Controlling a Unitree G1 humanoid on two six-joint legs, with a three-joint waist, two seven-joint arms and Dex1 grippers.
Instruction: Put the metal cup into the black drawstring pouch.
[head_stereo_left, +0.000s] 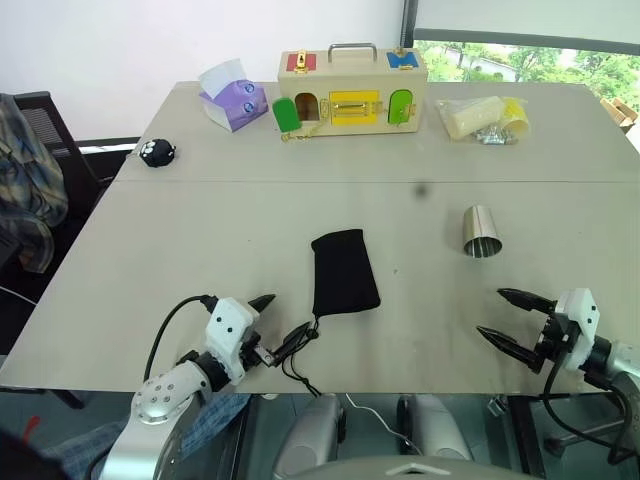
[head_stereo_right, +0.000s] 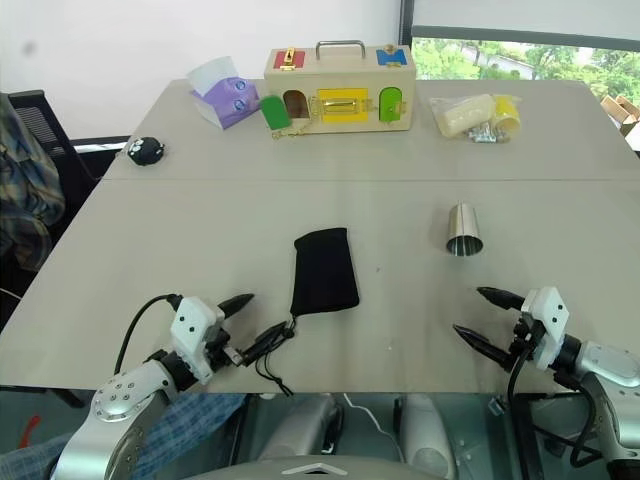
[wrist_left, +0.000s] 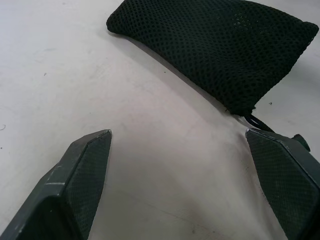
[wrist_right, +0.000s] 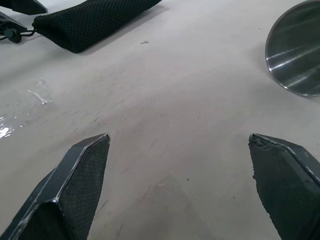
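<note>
While both grippers, left (head_stereo_left: 282, 318) and right (head_stereo_left: 510, 318), hover spread wide and empty, your cup (head_stereo_left: 482, 232) stands apart from the flat pouch (head_stereo_left: 343, 272); everything's left.

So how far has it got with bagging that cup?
Nothing looks done yet. The cup stands on the table, apart from the pouch, which lies flat. Both grippers are open and hold nothing: the left gripper sits near the pouch's cord, the right gripper short of the cup. Grasping and bagging remain.
</note>
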